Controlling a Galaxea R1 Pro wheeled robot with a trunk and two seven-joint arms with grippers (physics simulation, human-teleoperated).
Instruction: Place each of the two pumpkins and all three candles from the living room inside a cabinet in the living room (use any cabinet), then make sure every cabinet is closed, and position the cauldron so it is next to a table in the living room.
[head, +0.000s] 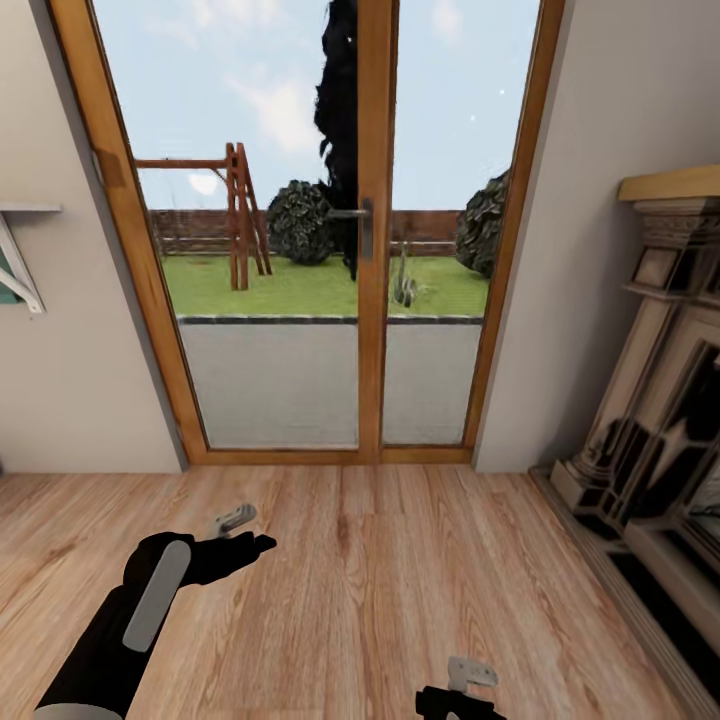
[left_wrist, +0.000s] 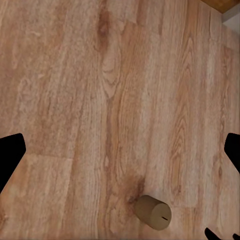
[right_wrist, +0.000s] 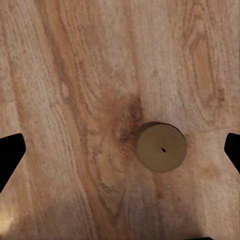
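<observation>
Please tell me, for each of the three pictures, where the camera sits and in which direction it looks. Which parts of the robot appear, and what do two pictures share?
Head view: sits on the robot's head, faces a glazed wooden door and the wood floor; the left hand and the right hand show.
Left wrist view: sits near the left hand, looks down at the floor; dark fingertips at the edges.
Right wrist view: sits near the right hand, looks straight down; dark fingertips likewise.
Shared: both wrist views show a short tan cylinder on the floor.

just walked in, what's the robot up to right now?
Nothing is being handled. The robot faces a wood-framed glass door with a fireplace to its right. Both the left gripper and right gripper hang open and empty over the wooden floor. A candle stands on the floor below the right gripper.
</observation>
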